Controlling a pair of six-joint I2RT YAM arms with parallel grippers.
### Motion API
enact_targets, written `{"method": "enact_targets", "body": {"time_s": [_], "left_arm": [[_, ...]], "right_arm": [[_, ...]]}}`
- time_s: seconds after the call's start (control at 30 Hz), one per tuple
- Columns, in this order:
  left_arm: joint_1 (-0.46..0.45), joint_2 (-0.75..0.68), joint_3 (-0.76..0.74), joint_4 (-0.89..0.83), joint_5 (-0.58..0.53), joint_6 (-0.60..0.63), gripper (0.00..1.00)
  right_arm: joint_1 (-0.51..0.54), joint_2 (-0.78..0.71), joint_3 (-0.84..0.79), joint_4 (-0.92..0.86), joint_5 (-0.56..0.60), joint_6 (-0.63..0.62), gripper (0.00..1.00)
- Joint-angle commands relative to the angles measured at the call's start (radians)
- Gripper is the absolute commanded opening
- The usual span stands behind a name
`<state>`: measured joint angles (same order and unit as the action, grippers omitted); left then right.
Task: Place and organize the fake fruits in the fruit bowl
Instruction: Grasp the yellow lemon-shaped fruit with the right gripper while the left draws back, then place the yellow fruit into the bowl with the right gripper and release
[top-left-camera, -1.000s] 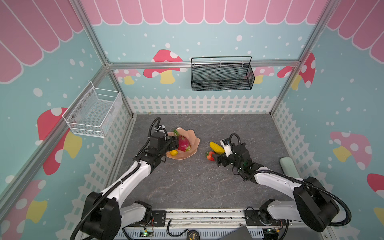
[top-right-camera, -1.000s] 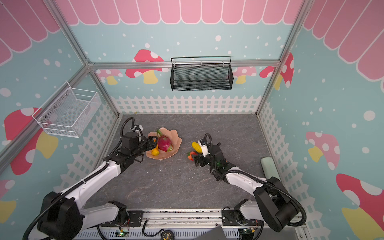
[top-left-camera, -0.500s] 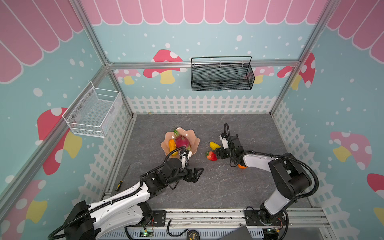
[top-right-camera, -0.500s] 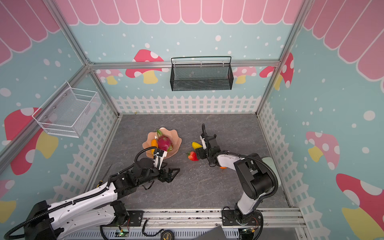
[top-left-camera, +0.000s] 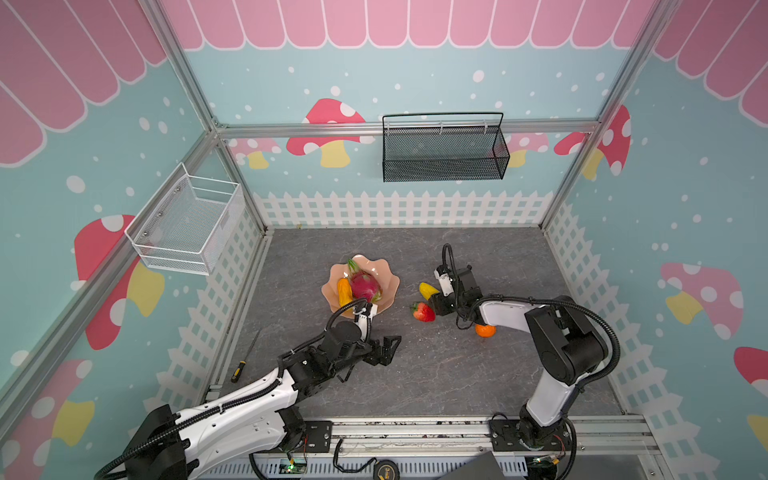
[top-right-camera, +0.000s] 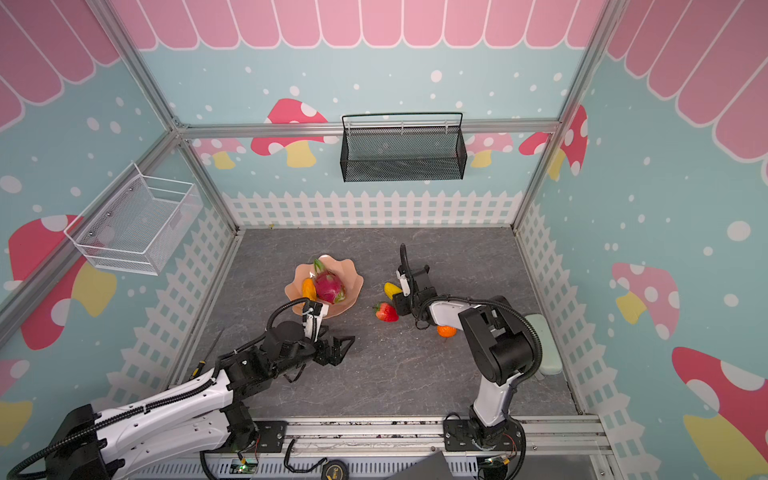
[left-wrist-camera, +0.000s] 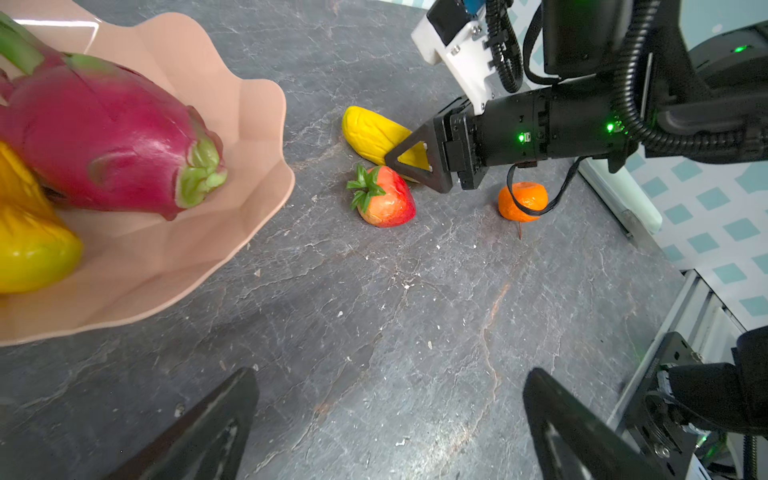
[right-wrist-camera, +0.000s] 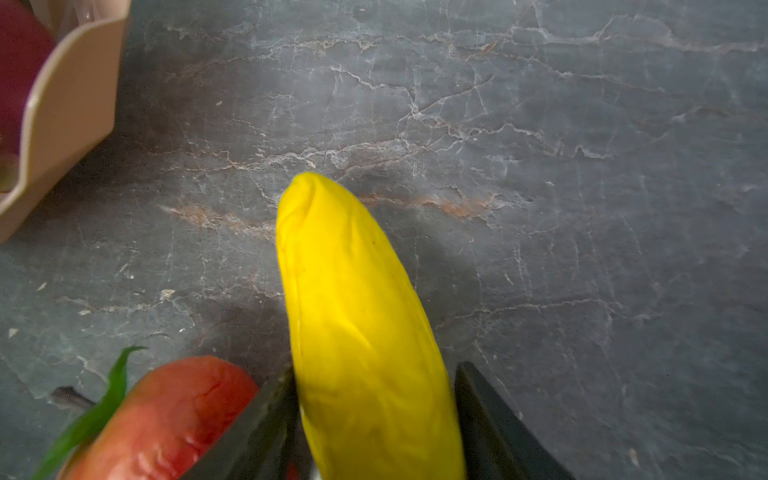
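Observation:
The peach fruit bowl (top-left-camera: 384, 276) (top-right-camera: 351, 278) (left-wrist-camera: 232, 124) holds the magenta dragon fruit (top-left-camera: 365, 286) (left-wrist-camera: 104, 137) and an orange-yellow oblong fruit (top-left-camera: 344, 291). On the floor to its right lie the strawberry (top-left-camera: 424, 311) (left-wrist-camera: 386, 199), the yellow oblong fruit (top-left-camera: 428, 289) (right-wrist-camera: 353, 291) and the round orange (top-left-camera: 485, 330) (left-wrist-camera: 523, 199). My right gripper (top-left-camera: 436, 300) (right-wrist-camera: 374, 370) is shut on the yellow fruit's near end, one finger beside the strawberry. Held low over bare floor in front of the bowl, my left gripper (top-left-camera: 392, 351) (left-wrist-camera: 390, 378) is open and empty.
A screwdriver (top-left-camera: 245, 361) lies by the left fence. A white mesh basket (top-left-camera: 187, 224) hangs on the left wall and a black one (top-left-camera: 444, 153) on the back wall. A pale green object (top-right-camera: 544, 349) rests against the right fence.
My left gripper opened and drew back from the bowl toward the front, leaving the orange-yellow fruit inside. My right gripper moved onto the yellow fruit and closed on it.

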<state>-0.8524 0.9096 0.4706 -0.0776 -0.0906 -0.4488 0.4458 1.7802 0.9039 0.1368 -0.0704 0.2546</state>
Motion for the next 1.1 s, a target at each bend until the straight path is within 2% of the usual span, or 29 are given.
{"method": "enact_targets", "body": {"time_s": [0.0,0.13,0.27,0.4,0.53,0.73,0.9,1.07], "left_arm": [[-0.002,-0.043,-0.013,-0.005,-0.078,-0.009,1.00],[0.000,-0.108,-0.013,-0.069,-0.190,-0.029,1.00],[0.006,-0.169,-0.011,-0.127,-0.307,-0.040,1.00],[0.021,-0.228,-0.017,-0.156,-0.368,-0.042,1.00],[0.037,-0.279,-0.026,-0.184,-0.382,-0.048,1.00],[0.056,-0.343,-0.043,-0.240,-0.383,-0.054,1.00],[0.060,-0.400,-0.049,-0.283,-0.379,-0.062,1.00],[0.064,-0.419,-0.052,-0.309,-0.381,-0.056,1.00]], "right_arm": [[-0.002,-0.005,0.043,-0.026,0.019,-0.023,0.54],[0.005,-0.062,0.077,-0.035,0.030,-0.041,0.45],[0.024,-0.062,0.176,-0.061,-0.055,-0.043,0.44],[0.069,0.019,0.342,-0.085,-0.169,-0.032,0.45],[0.106,0.138,0.491,-0.117,-0.207,0.007,0.45],[0.160,0.301,0.662,-0.168,-0.190,0.019,0.46],[0.182,0.362,0.698,-0.167,-0.140,0.056,0.46],[0.183,0.394,0.725,-0.180,-0.144,0.063,0.46]]}}
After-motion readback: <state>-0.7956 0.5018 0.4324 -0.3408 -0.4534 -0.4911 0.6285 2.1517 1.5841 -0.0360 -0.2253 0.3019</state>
